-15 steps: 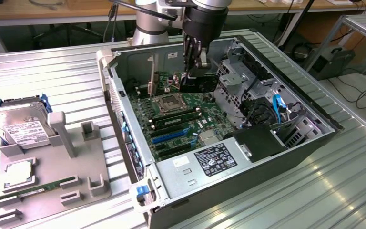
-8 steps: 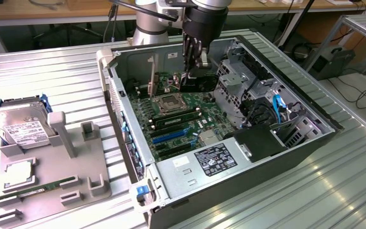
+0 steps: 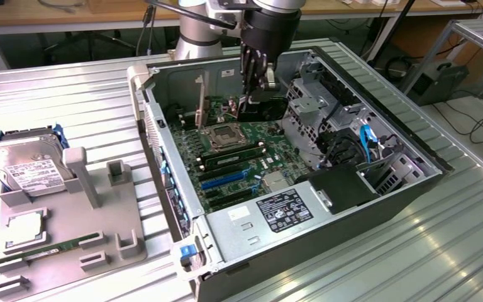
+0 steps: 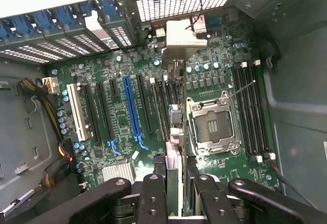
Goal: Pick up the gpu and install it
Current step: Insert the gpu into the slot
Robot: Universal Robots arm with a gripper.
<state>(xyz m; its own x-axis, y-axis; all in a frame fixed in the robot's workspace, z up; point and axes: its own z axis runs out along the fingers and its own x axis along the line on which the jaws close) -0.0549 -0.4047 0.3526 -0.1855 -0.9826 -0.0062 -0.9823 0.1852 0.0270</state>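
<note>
Inside the open computer case, my gripper is shut on the gpu, a dark flat card held on edge just above the motherboard. In the wrist view the gpu runs edge-on away from the gripper, clamped between the black fingers. Its silver bracket sits at the far end by the case's rear grille. The card hangs over the black expansion slots between the blue slot and the CPU socket. I cannot tell whether its edge touches a slot.
A grey fixture on the exterior view's left holds a hard drive in a blue frame, a CPU and a green RAM stick. The case walls, drive cage and power supply crowd the motherboard.
</note>
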